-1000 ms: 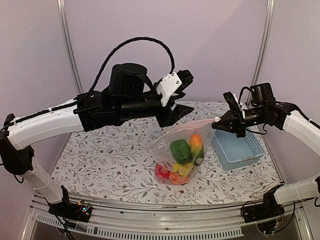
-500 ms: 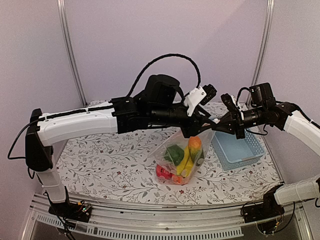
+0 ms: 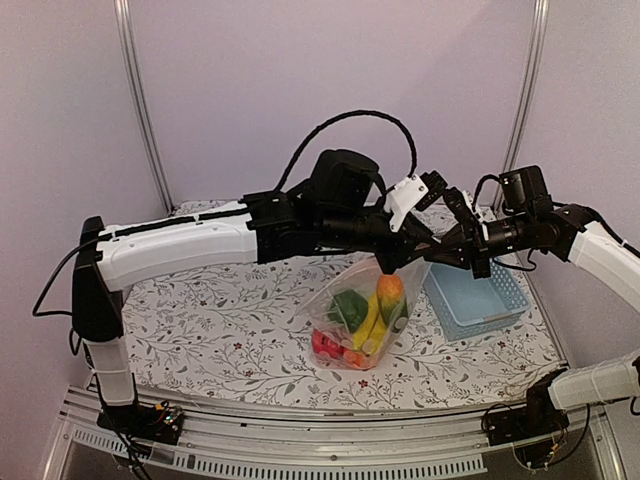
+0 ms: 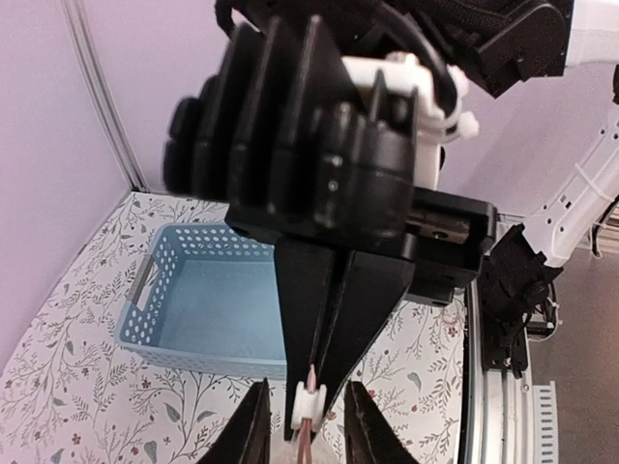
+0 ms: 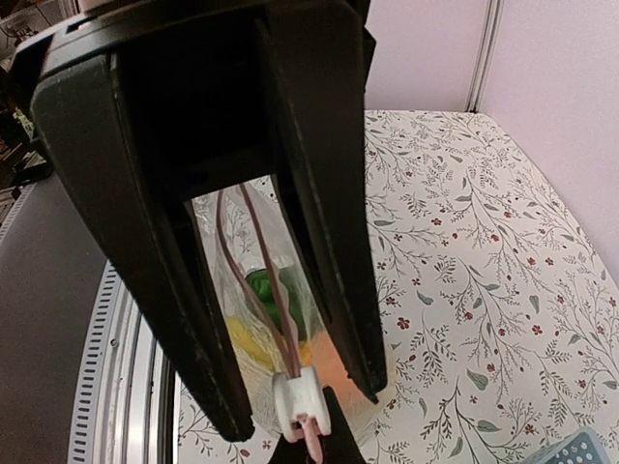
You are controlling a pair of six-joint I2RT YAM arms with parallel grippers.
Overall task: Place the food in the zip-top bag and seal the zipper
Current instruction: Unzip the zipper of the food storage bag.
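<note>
The clear zip-top bag point(image 3: 355, 325) hangs by one top corner with its bottom on the table. It holds the food: a green pepper point(image 3: 351, 307), a yellow banana point(image 3: 368, 322), an orange-green piece point(image 3: 390, 290) and red fruit point(image 3: 325, 345). My right gripper point(image 3: 438, 248) is shut on the end of the pink zipper point(image 5: 261, 261), just past its white slider point(image 5: 302, 401). My left gripper point(image 4: 308, 425) is open, with a finger on each side of the slider point(image 4: 309, 404) and a gap either side. Behind the slider the two zipper strips stand apart.
A light blue slatted basket point(image 3: 478, 300) sits on the flowered tablecloth right of the bag, under the right arm; it also shows in the left wrist view point(image 4: 203, 300). The left arm point(image 3: 200, 240) spans the table above the bag. Metal frame posts stand at the back corners.
My left arm has stretched rightward and down, bringing its open gripper to the bag's mouth beside the right gripper. The bag has shifted slightly. The right gripper holds still.
</note>
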